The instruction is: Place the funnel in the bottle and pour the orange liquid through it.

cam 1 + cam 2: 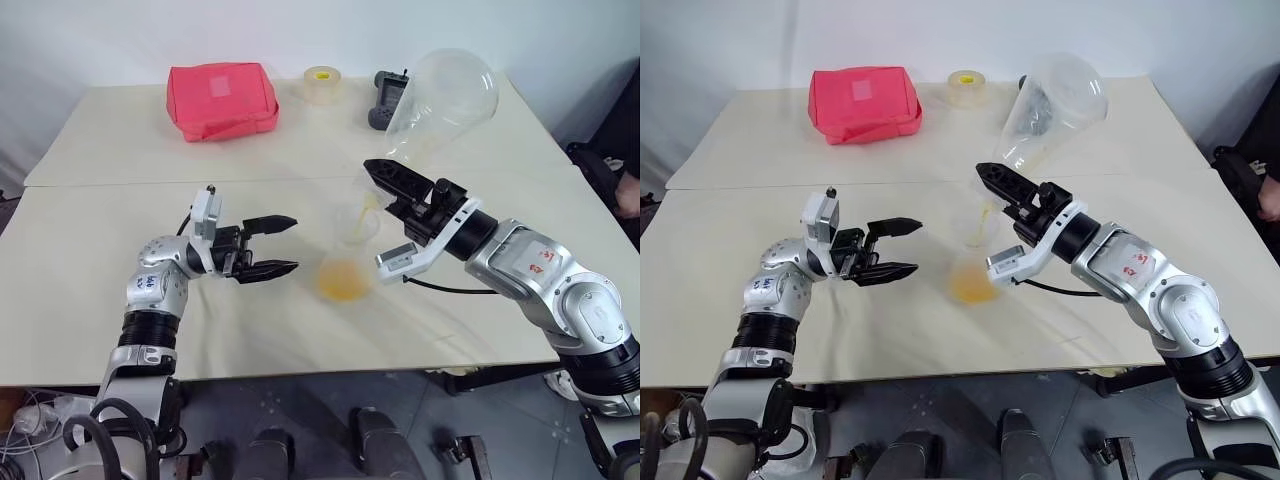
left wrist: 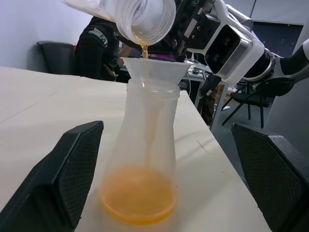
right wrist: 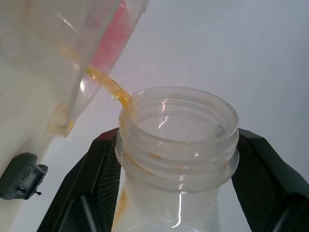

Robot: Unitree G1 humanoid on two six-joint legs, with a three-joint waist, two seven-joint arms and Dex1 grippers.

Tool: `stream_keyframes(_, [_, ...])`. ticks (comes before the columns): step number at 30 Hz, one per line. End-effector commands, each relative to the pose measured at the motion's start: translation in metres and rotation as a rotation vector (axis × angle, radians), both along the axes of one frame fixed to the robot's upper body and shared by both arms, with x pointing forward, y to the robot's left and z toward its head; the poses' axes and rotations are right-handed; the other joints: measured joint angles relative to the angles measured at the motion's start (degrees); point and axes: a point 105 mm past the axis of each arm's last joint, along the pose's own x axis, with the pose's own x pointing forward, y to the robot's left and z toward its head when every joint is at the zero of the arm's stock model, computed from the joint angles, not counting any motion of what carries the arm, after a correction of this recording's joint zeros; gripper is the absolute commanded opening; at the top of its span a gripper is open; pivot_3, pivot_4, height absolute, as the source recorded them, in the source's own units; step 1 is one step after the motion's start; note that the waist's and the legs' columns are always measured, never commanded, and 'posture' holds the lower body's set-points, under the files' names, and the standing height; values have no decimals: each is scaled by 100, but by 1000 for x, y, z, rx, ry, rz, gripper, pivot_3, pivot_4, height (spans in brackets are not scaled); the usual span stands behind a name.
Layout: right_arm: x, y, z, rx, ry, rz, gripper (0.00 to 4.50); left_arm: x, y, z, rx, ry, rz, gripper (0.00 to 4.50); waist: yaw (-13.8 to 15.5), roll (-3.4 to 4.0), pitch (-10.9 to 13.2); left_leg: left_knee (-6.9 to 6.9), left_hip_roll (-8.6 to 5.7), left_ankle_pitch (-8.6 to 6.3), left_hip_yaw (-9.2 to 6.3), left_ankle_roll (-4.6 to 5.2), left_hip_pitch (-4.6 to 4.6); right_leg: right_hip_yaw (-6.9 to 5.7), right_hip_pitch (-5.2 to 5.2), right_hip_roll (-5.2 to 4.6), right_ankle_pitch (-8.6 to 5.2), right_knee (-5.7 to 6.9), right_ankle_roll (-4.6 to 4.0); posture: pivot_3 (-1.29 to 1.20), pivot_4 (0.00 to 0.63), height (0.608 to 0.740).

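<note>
The bottle (image 1: 350, 262) stands upright on the table with the funnel (image 1: 358, 214) seated in its neck. My right gripper (image 1: 381, 173) is shut on the threaded neck of a large rounded clear vessel (image 1: 446, 94), tipped mouth-down over the funnel. A thin stream of orange liquid (image 2: 144, 50) runs from the vessel's mouth (image 3: 179, 126) into the funnel (image 2: 154, 70). More orange liquid (image 2: 138, 195) pools in the bottle's base. To the left of the bottle, apart from it, my left gripper (image 1: 294, 243) is open; its fingers (image 2: 73, 170) point toward the bottle without reaching it.
A pink pouch (image 1: 222, 100), a tape roll (image 1: 322, 84) and a black device (image 1: 386, 100) lie along the table's far side. A person's hand (image 1: 628, 192) shows at the right edge. The table's front edge runs just below both arms.
</note>
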Motion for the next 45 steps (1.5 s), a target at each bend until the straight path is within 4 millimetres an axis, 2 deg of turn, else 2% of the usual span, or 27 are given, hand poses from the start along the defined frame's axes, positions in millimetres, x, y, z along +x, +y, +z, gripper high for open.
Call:
stream_keyframes(1, [-4, 0, 18, 18, -79, 13, 2807, -1, 0, 13, -11, -56, -12, 4500, 0, 0, 0, 0, 0, 0, 0, 0, 0, 0, 0, 0, 0, 0, 0, 0, 150, 740])
stream_keyframes(14, [-5, 0, 14, 42, -58, 8, 2807, 0, -3, 11, -12, -48, -19, 4500, -6, 0, 0, 0, 0, 0, 0, 0, 1, 1, 0, 1, 0, 2, 0, 0, 150, 740])
stream_keyframes(19, [-2, -2, 14, 112, 0, -14, 2807, 3, -3, 11, -6, -50, -12, 4500, -4, 0, 0, 1, 0, 0, 1, 0, 1, 1, 0, 1, 0, 4, 0, 0, 150, 740])
stream_keyframes(26, [2, -16, 13, 578, 353, -45, 2807, 12, -8, 13, 11, -51, 4, 4500, -4, -6, -4, 2, 2, 0, -3, 0, 3, 0, 5, 0, 0, 11, 0, 0, 150, 740])
stream_keyframes(31, [2, -26, 27, 920, 524, 2, 2807, 18, -10, 16, 20, -45, 13, 4500, -14, -6, -4, 3, 3, 1, -9, -1, 3, -3, 5, 0, 1, 11, -1, 0, 150, 740])
stream_keyframes(35, [14, -65, 40, 1383, 663, 20, 2807, 26, -7, 18, 34, -47, 61, 4500, -8, -6, -4, 3, 2, 2, -10, -3, 6, -2, 3, -4, 1, 17, -1, 0, 150, 740])
stream_keyframes(38, [25, -99, 34, 1675, 762, 26, 2807, 33, -6, 19, 45, -25, 104, 4500, 3, -6, -4, 3, 0, 3, -15, -5, 5, -5, 3, -7, 1, 19, -2, 0, 150, 740])
stream_keyframes(42, [29, -123, 27, 1837, 803, 67, 2807, 39, -4, 17, 57, 23, 140, 4500, -3, -5, -4, -3, -4, 2, -21, -4, 3, -12, 3, -12, 1, 17, -2, 0, 150, 740])
stream_keyframes(45, [30, -131, 14, 1883, 839, 87, 2807, 39, -4, 18, 50, 28, 137, 4500, -15, -5, -4, -6, -2, 2, -19, -3, 3, -11, 1, -13, 1, 19, -1, 0, 150, 740])
